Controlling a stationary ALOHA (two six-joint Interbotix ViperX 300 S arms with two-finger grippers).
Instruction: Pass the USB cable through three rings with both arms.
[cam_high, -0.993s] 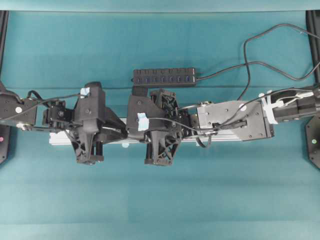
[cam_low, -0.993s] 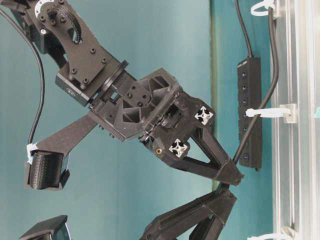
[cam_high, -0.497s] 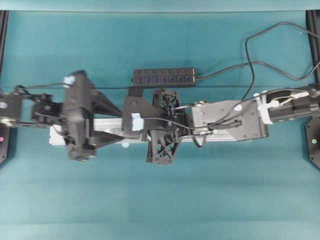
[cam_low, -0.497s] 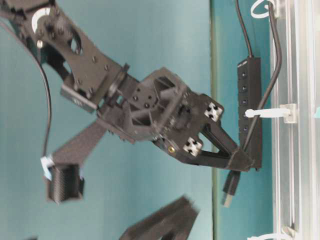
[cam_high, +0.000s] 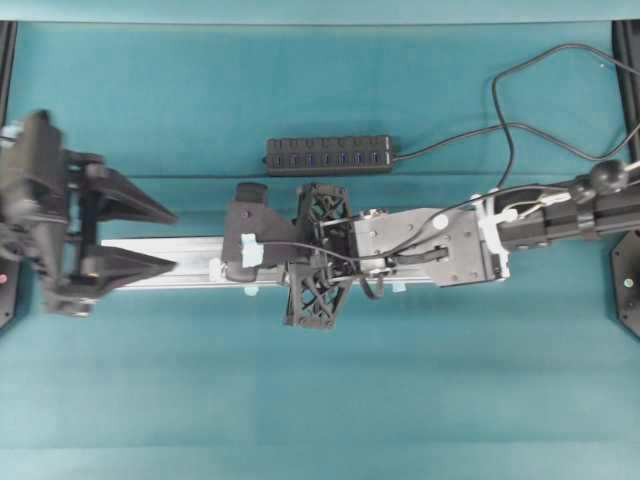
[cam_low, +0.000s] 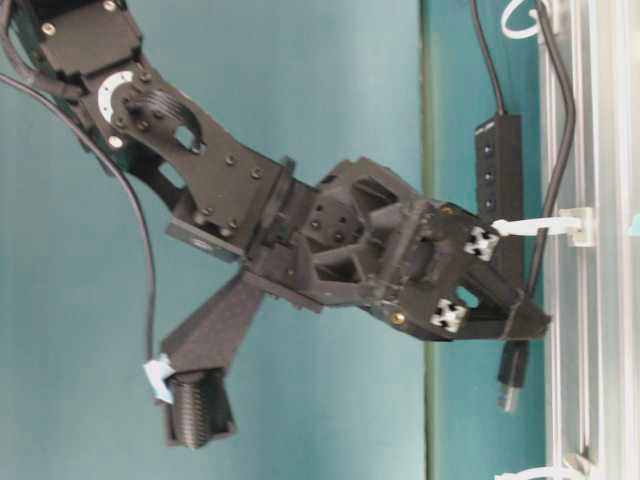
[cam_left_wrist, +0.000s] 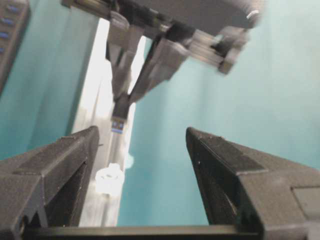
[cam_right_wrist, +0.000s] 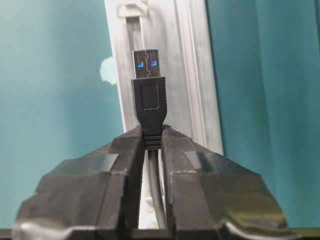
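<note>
Left hand (cam_high: 150, 240) withdrawn leftward, fingers apart, right hand (cam_right_wrist: 150, 142) clamped on USB cable (cam_right_wrist: 146, 100)

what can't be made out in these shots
- Overhead: the rings on the rail and the USB cable plug, hidden under the right gripper.
- Table-level: the top ring and bottom ring, cut off by the edges.
- Left wrist: the ring ahead of the left gripper, blurred.

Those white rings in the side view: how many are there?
3, all along the rail: one at top, one at mid-height with the cable through it, one at bottom. None seems hidden.
</note>
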